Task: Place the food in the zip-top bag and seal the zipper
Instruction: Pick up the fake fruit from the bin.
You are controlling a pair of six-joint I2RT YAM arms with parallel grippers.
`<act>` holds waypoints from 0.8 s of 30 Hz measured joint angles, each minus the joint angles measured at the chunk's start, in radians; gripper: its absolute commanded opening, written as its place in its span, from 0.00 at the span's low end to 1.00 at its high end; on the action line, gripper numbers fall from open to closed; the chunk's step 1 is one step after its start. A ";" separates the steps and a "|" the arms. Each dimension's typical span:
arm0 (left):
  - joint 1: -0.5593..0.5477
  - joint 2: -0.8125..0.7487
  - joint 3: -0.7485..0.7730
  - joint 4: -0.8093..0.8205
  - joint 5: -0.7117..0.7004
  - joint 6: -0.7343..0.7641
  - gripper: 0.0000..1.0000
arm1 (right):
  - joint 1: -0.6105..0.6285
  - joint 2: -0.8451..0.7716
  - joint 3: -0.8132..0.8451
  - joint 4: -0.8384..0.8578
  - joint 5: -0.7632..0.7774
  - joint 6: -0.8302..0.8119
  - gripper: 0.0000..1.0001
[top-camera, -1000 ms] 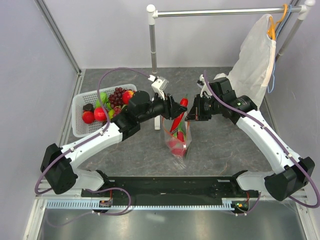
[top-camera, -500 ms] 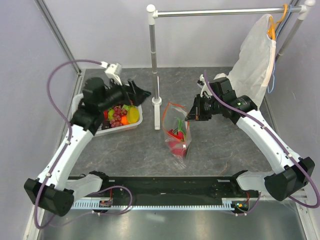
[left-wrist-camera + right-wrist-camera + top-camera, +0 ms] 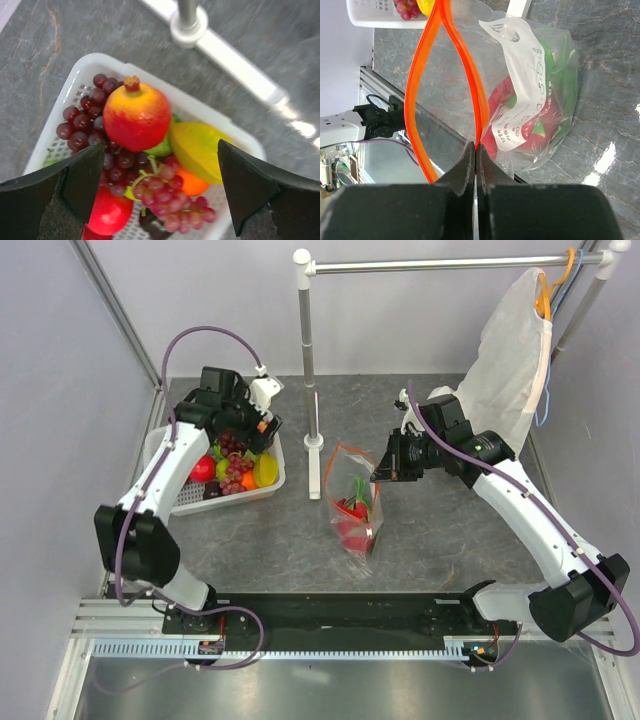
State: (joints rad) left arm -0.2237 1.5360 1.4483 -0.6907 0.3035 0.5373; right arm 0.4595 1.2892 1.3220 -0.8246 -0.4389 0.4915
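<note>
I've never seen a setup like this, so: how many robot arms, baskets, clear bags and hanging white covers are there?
robot arms: 2, left arm and right arm
white basket: 1
clear zip-top bag: 1
hanging white cover: 1
total: 5

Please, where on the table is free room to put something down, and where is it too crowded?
Free: the table between basket and bag, on the near side; also the stretch right of the bag. Crowded: the basket, full of fruit under the open left gripper, and the bag mouth, where the right gripper pinches the zipper.
</note>
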 measured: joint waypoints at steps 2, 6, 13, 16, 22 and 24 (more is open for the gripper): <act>0.000 0.060 0.035 -0.021 -0.023 0.056 1.00 | 0.000 0.000 0.000 0.000 0.000 -0.002 0.00; 0.002 0.156 0.096 -0.031 -0.051 0.137 0.99 | 0.000 0.000 0.000 -0.001 0.000 -0.003 0.00; 0.003 0.256 0.124 -0.035 -0.100 0.190 0.95 | 0.000 0.000 0.000 -0.002 0.001 -0.010 0.00; 0.003 0.286 0.124 -0.030 -0.119 0.202 0.90 | 0.000 0.000 -0.001 -0.001 0.000 -0.009 0.00; 0.003 0.303 0.124 -0.020 -0.131 0.212 0.64 | 0.000 0.000 -0.009 0.000 0.001 -0.011 0.00; 0.003 0.297 0.124 -0.019 -0.124 0.212 0.61 | 0.000 0.000 -0.009 0.000 0.002 -0.016 0.00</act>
State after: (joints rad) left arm -0.2211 1.8332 1.5723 -0.7097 0.1795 0.7498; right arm 0.4595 1.2896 1.3128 -0.8246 -0.4366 0.4751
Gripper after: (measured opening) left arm 0.728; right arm 0.007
